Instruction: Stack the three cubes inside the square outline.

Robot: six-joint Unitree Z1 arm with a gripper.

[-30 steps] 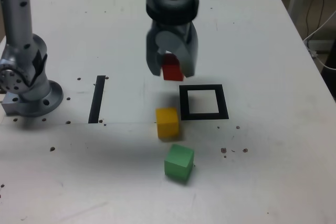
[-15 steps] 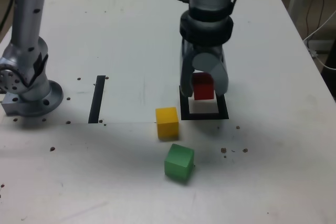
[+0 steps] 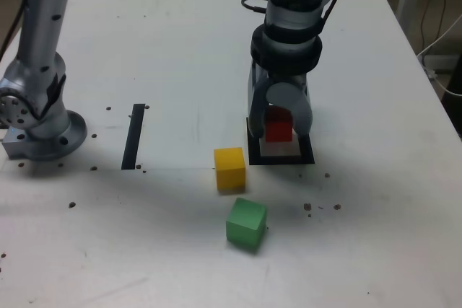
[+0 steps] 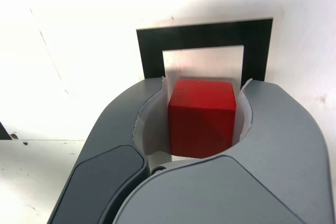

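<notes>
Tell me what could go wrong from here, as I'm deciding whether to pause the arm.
The red cube, held between the jaws of the gripper, could end up off-centre or over the border if released badly, since the square outline leaves only modest room around it.

A poorly seated red cube might make an unsteady base for the yellow cube and green cube, both still outside the outline.

The gripper might nudge the red cube when opening, as its jaws flank it closely.

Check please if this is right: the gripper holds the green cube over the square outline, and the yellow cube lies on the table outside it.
Not quite: the cube that the gripper holds is the red cube, as the wrist view shows. The rest is right.
</notes>
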